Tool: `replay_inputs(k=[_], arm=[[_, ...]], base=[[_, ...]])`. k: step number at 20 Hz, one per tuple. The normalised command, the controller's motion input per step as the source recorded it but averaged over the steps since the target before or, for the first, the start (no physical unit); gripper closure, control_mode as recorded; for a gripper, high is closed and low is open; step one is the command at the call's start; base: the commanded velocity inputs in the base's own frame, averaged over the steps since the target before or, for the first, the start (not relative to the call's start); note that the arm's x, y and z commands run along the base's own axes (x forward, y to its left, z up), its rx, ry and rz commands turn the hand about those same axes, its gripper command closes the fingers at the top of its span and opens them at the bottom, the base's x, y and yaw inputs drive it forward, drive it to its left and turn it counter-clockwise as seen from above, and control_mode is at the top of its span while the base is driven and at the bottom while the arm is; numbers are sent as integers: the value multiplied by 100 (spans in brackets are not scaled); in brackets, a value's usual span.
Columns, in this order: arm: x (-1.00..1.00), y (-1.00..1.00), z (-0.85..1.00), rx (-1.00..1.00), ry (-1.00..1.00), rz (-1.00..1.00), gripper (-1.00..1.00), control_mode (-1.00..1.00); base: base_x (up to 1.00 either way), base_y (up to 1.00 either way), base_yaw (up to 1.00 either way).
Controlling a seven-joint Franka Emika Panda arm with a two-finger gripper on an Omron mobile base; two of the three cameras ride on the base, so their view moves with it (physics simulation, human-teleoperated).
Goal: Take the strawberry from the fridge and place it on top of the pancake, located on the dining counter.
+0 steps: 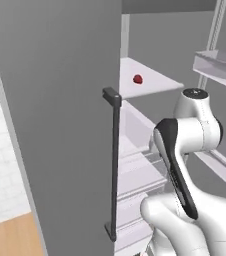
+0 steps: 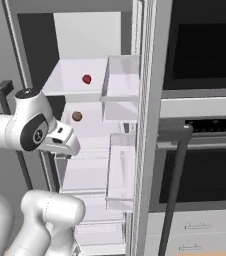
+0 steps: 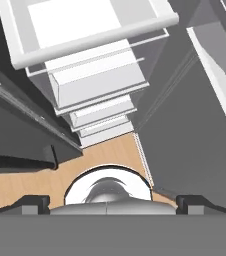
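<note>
While the fridge (image 2: 145,125) stands with its door swung wide, the strawberry (image 1: 138,79) rests alone on an upper white shelf (image 1: 150,80), well apart from the arm. In the right base view, the same berry sits on that shelf, and a small brown round thing (image 2: 77,116) lies on the shelf just below it. Clear door bins (image 2: 121,82) hang beside the shelves. The other door is closed, its long dark handle (image 1: 114,165) running down its edge. In the hand view, the gripper (image 3: 113,202) points down toward the wood floor (image 3: 15,187) past stacked white drawers (image 3: 95,75), its two dark tips set far apart, open and holding nothing.
</note>
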Motion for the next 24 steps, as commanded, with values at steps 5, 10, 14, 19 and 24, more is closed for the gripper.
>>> replay_inputs(k=[5,10,14,19,24], arm=[[0,0,0,0,0,0,-100,100],[0,0,0,0,0,0,-100,100],[0,0,0,0,0,0,-100,100],[0,0,0,0,0,0,-100,100],[0,0,0,0,0,0,-100,100]], base=[[32,-41,17],[47,2,8],[24,2,6],[6,-3,14],[18,-6,17]])
